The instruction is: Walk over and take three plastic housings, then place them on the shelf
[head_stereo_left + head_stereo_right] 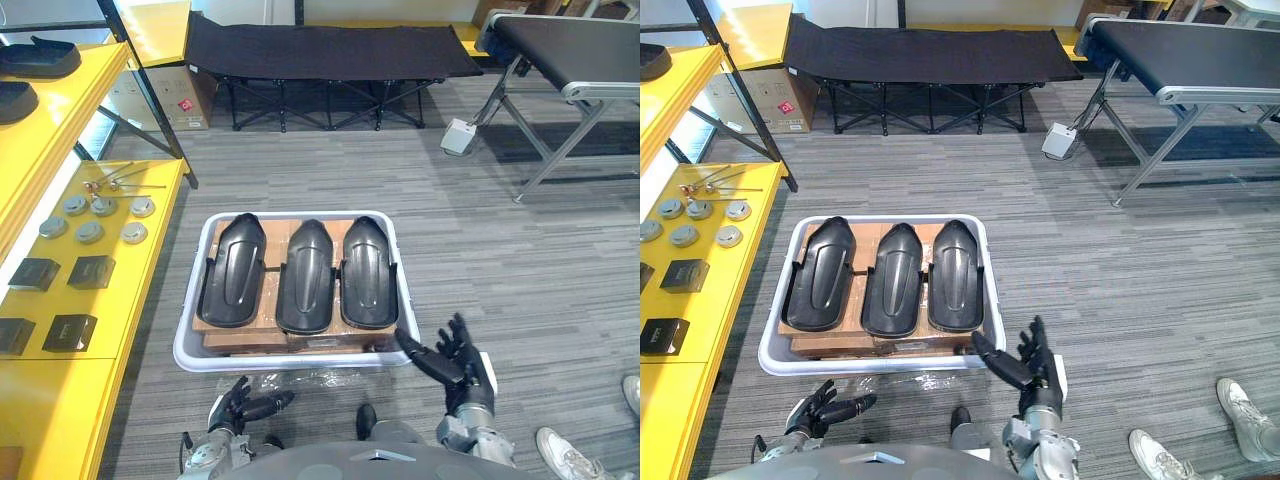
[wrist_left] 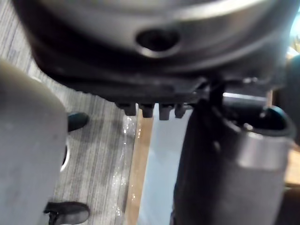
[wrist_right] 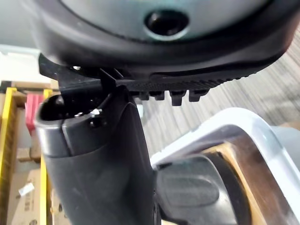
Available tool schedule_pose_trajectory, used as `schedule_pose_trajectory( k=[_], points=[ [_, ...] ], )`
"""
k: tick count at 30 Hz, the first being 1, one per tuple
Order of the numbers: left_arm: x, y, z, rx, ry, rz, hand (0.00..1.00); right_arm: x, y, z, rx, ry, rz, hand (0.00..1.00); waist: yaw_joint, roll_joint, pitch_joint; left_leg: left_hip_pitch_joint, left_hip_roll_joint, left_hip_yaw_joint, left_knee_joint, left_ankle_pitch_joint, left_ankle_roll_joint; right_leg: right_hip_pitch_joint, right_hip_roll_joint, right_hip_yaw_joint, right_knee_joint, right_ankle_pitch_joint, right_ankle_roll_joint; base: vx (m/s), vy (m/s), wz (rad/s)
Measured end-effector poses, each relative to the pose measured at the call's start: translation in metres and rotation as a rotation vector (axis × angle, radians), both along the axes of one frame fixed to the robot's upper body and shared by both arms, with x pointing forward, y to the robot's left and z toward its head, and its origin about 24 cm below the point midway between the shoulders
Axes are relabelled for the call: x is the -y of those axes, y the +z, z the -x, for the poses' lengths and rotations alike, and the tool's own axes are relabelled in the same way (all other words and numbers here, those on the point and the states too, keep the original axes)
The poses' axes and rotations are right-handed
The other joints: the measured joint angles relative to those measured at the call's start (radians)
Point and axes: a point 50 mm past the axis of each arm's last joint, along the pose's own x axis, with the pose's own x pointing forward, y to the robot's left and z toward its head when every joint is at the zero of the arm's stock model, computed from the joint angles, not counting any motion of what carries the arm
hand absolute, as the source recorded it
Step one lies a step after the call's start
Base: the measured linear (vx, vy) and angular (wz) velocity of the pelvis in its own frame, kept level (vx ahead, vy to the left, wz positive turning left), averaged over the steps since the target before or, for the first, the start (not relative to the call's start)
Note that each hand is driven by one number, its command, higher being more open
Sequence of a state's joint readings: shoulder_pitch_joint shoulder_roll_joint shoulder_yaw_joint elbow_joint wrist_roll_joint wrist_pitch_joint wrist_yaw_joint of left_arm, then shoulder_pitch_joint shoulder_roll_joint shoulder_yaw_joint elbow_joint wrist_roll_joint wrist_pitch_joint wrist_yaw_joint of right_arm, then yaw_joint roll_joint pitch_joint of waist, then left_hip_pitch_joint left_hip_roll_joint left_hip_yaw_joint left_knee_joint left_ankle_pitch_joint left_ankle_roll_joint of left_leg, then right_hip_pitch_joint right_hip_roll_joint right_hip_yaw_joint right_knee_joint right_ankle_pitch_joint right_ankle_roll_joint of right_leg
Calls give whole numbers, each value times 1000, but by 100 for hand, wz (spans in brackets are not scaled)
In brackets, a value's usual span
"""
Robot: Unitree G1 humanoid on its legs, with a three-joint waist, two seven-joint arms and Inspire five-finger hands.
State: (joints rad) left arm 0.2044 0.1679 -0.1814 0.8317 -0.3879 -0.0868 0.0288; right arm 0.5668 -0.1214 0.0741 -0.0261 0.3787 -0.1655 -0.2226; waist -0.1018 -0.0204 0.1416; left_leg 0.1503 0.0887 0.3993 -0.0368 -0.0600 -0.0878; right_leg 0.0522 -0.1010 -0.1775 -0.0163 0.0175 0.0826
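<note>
Inside the white bin (image 1: 190,345) on the floor lie three housings (image 1: 305,275); left robot hand (image 1: 240,405) and right robot hand (image 1: 455,362) hover beside it, fingers apart, empty. Slick curved shells could slip from a shallow grip.

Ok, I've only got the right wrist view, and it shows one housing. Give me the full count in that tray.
Observer: Three. The left housing, the middle housing and the right housing lie side by side in the white tray, on cardboard.
Operator: Now report the other arm.
Observer: The left hand hangs in front of the tray's near rim, fingers relaxed, holding nothing.
Operator: Tell me where the drop-off is.
Observer: The yellow shelf stands on the robot's left, beside the tray. Round metal discs and small black boxes lie on it.
</note>
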Motion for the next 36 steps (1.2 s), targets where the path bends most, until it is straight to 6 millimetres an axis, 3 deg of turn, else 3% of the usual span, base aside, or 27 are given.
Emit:
schedule_pose_trajectory(
  k=[3, 6, 10, 16, 20, 24, 31, 36],
  points=[
    [2, 3, -5, 23, -7, 13, 100, 11, -2, 0, -14, -58, 26, 100, 11, 0, 0, -1, 0, -6, 0, 0, 0, 1, 0, -7, 0, 0, 0, 8, -14, 5],
    [5, 6, -9, 43, -23, 26, 100, 25, -18, -6, -61, -137, 19, 100, 21, -2, 0, -4, -1, -10, 1, 0, 0, 2, -2, -12, 1, 0, 0, -13, -10, 5],
    [8, 12, -21, 87, -41, 35, 100, 45, -27, -28, -80, -246, 44, 100, 47, -2, 33, -75, 11, -26, 92, -36, 13, -30, -8, -21, 20, 0, 0, -64, -15, 9],
    [-7, 23, -43, 166, 3, 8, 100, 54, -9, -79, 47, -295, 14, 100, 93, -28, 157, -219, 45, -65, 246, -75, 24, -101, -2, -38, 33, 23, 5, -112, -39, 11],
    [-14, 28, -50, 209, 7, -23, 100, 52, -2, -97, 87, -266, 2, 100, 124, -40, 197, -290, 53, -92, 313, -96, 35, -131, -4, -50, 33, 36, 17, -50, 7, 11],
    [-16, 34, -61, 243, 13, -35, 100, 54, 4, -113, 118, -224, 6, 100, 131, -46, 243, -324, 46, -114, 346, -102, 42, -138, -14, -67, 34, 43, 18, -52, 34, 16],
    [-17, 39, -69, 276, 24, -34, 100, 70, 23, -134, 154, -174, 72, 100, 153, -41, 282, -357, 37, -139, 365, -102, 49, -156, -21, -79, 44, 47, 19, -35, 7, 8],
    [-14, 41, -77, 297, 27, -17, 100, 92, 34, -154, 107, -151, 130, 100, 153, -23, 315, -389, 16, -163, 361, -83, 68, -179, -39, -100, 58, 47, 19, -60, 14, 19]
  ],
)
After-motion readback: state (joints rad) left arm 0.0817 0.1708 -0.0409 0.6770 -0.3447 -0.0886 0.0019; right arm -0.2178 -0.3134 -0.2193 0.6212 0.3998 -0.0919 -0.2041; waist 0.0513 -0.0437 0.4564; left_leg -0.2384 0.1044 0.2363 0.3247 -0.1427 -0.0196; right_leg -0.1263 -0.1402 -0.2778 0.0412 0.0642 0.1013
